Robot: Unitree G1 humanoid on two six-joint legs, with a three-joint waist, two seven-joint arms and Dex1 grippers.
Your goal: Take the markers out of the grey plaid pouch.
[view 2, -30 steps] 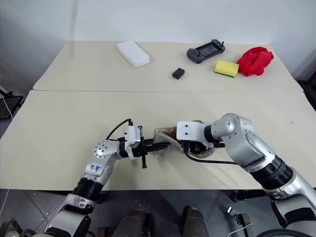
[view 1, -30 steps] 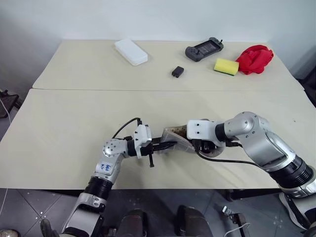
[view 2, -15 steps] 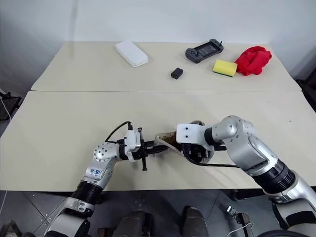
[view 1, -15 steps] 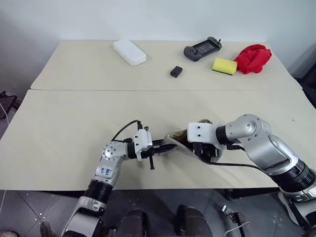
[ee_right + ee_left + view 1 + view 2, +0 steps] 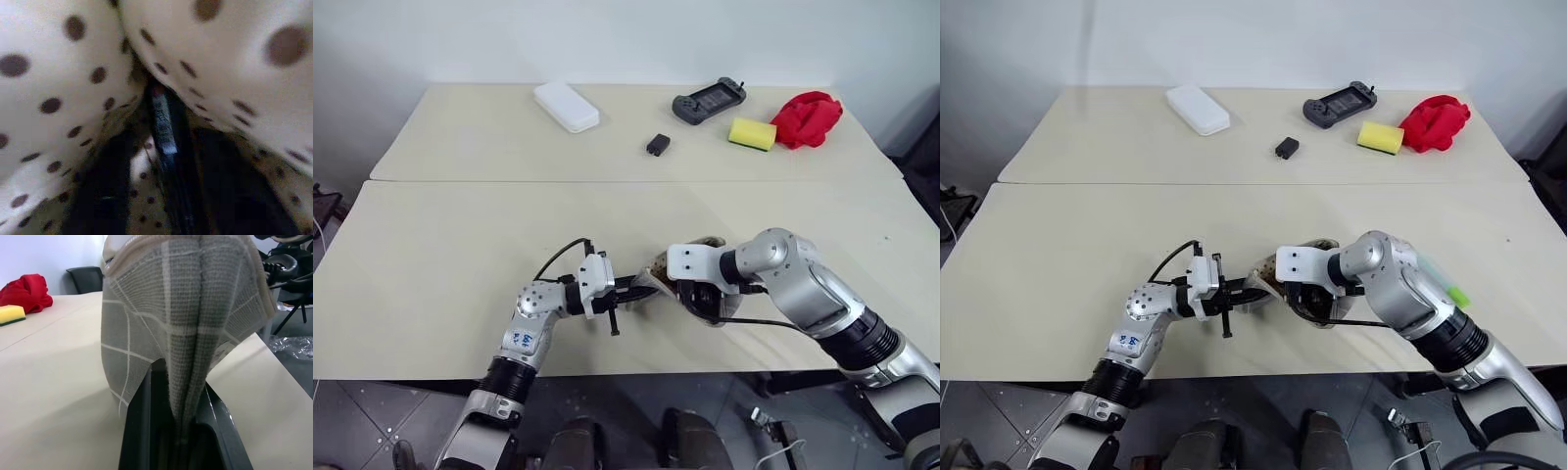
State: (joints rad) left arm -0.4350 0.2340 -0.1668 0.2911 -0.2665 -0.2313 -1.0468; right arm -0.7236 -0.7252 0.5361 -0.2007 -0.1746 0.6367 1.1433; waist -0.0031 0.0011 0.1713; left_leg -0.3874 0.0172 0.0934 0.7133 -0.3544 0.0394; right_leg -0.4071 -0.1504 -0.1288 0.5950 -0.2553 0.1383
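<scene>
Two pale beige tables (image 5: 460, 255) stood pushed together edge to edge, a seam running across between them, with a plain white wall behind and grey floor tiles below the near edge. A black chair showed beyond the table in the left wrist view.

On the far table lay one white hard rectangular box (image 5: 566, 106), one dark grey handheld controller (image 5: 709, 100), one small black block (image 5: 657, 145), one yellow sponge (image 5: 749, 133) and one crumpled red cloth (image 5: 808, 117); sponge and cloth lay just beside each other.

On the near table, close to its front edge, one grey plaid fabric pouch (image 5: 181, 318) with thin white grid lines was held up between the two arms. The left gripper (image 5: 631, 288) was clamped tight on one end of the pouch, the fabric pinched between its black fingers (image 5: 137, 431). The right gripper (image 5: 1304, 299) reached down into the pouch's open mouth. Inside, among the cream lining with brown dots (image 5: 58, 73), one dark slim marker (image 5: 164, 127) lay between the right gripper's fingers; whether they had closed on it I cannot tell.
</scene>
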